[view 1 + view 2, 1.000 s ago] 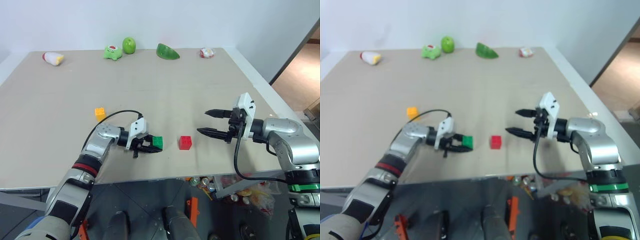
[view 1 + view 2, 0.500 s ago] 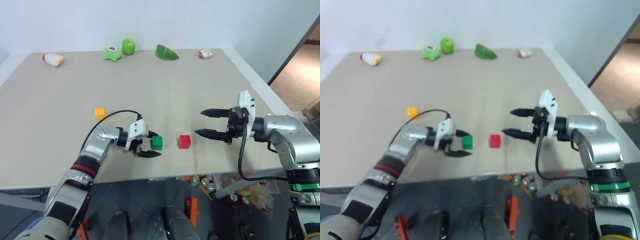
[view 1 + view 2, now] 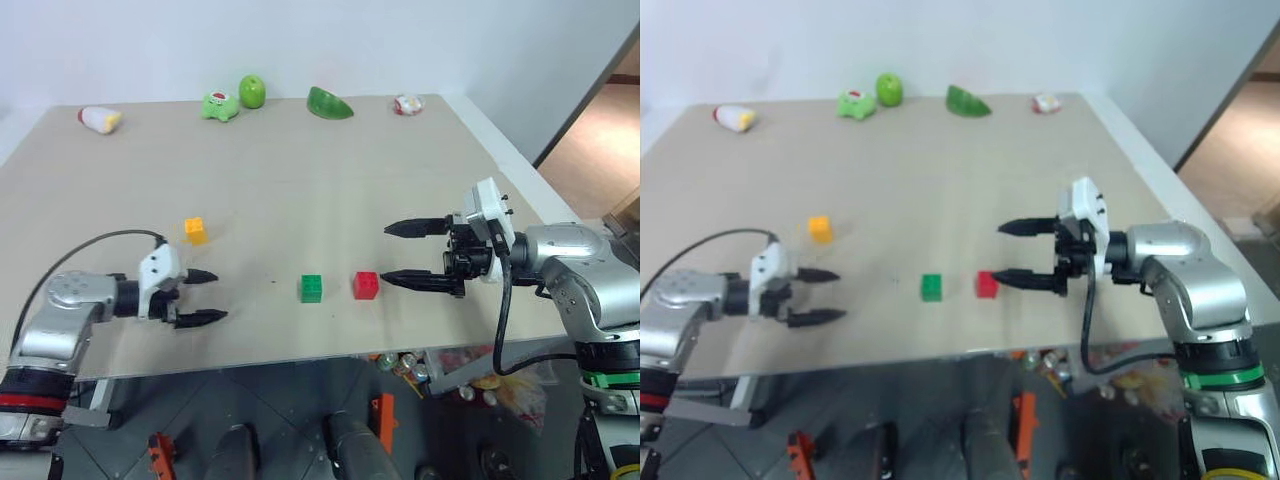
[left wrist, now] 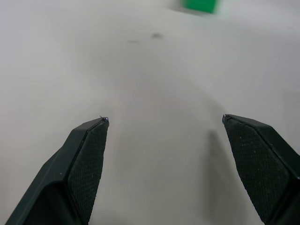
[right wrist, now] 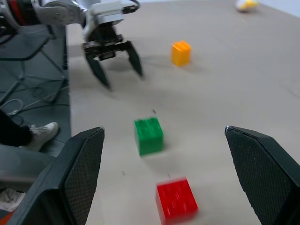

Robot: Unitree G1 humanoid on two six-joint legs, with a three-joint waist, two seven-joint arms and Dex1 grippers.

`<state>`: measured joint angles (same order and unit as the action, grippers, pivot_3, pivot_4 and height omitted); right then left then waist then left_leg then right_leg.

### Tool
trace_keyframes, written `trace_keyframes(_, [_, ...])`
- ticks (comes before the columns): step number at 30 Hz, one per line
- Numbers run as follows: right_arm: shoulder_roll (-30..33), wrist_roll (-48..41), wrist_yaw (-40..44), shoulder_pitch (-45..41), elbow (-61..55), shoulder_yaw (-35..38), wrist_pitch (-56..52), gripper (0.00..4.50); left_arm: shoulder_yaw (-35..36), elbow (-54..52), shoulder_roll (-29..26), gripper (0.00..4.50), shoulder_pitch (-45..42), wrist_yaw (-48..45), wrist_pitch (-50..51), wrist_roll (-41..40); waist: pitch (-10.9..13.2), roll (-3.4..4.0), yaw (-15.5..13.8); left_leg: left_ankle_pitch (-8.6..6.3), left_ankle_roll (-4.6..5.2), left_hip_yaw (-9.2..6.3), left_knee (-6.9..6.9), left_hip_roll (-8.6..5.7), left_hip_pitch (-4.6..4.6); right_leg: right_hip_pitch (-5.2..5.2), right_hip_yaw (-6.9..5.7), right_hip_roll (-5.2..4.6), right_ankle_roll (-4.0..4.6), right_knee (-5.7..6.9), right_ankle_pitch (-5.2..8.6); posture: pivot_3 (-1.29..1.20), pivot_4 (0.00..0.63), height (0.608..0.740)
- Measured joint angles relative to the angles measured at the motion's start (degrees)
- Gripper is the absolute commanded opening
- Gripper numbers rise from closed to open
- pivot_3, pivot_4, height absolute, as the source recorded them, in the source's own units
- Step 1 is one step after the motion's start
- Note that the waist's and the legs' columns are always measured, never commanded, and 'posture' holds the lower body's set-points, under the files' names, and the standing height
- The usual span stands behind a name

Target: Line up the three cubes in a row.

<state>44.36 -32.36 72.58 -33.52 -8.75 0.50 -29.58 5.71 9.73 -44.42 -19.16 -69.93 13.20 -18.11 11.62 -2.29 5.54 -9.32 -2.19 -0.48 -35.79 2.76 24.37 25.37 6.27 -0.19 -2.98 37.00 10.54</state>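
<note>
Here the left gripper [image 3: 209,296] hovers low over the near left part of the tabletop [image 3: 300,180], its forearm reaching in from the left edge and pointing toward the middle. Its jaws stand apart with nothing between them, well to the left of the green and red cubes. The yellow-orange cube [image 3: 196,231] sits alone just beyond that gripper, farther from the near edge than the other two. The green cube [image 3: 311,288] stands near the front edge around the middle, and the red cube [image 3: 366,285] is just to its right, with a narrow gap between them; those two form a short row, while the yellow-orange one lies off that line. The right gripper [image 3: 392,255] points leftward toward the red cube, jaws spread wide and empty; its lower finger tip ends just beside the red cube, and whether they touch cannot be told.

The left wrist view looks past two separated black fingertips [image 4: 89,159] at bare tabletop, with the green cube cut off at the frame's edge. The right wrist view takes in all three cubes and the left gripper facing it, plus a shoe and dark trouser leg of a person [image 5: 23,133] beside the tabletop, cut off by the frame. Along the far edge lie a white-and-yellow toy [image 3: 103,118], a green frog-like toy [image 3: 221,104], an apple [image 3: 252,91], a green wedge [image 3: 331,102] and a small white toy [image 3: 407,104], too small to make out in detail.
</note>
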Motion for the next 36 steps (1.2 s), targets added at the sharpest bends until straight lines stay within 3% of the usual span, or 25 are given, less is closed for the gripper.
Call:
trace_keyframes(9, [-4.0,-4.6,0.8,-2.9,-4.8,-2.7,-2.6,4.29,3.7,11.1,0.8,4.02,-4.8,7.7,0.6,0.0,0.0,-0.01,0.0,-0.01,-0.01,0.01,0.02,0.01,-0.01,0.01,-0.06,0.00,0.01,-0.01,0.00,0.00,0.150,0.733])
trace_keyframes(19, [-4.3,-3.2,0.4,-2.8,-4.4,-3.5,-2.0,4.29,1.0,28.4,2.0,4.02,-13.7,8.3,-6.2,4.8,0.0,-0.01,-0.4,-0.03,-0.04,-0.02,0.06,0.01,0.14,0.10,-0.12,0.01,0.01,-0.01,0.02,0.00,0.150,0.733])
trace_keyframes(29, [-4.0,-2.8,-0.6,-1.8,-4.4,-3.5,-1.4,4.29,-1.9,48.6,5.8,4.02,-29.2,9.9,-14.0,10.7,0.0,-0.03,-0.8,-0.03,-0.04,-0.02,0.05,0.00,0.18,0.10,-0.13,0.01,-0.02,0.00,0.01,0.00,0.150,0.733])
trace_keyframes(36, [-3.8,-2.8,-1.5,-1.1,-4.4,-3.4,-1.3,4.29,-1.9,55.8,7.5,4.02,-33.8,12.2,-16.1,12.4,0.0,-0.03,-0.9,-0.03,-0.04,-0.06,0.04,-0.01,0.24,0.11,-0.14,0.02,-0.06,0.01,0.02,0.00,0.150,0.733])
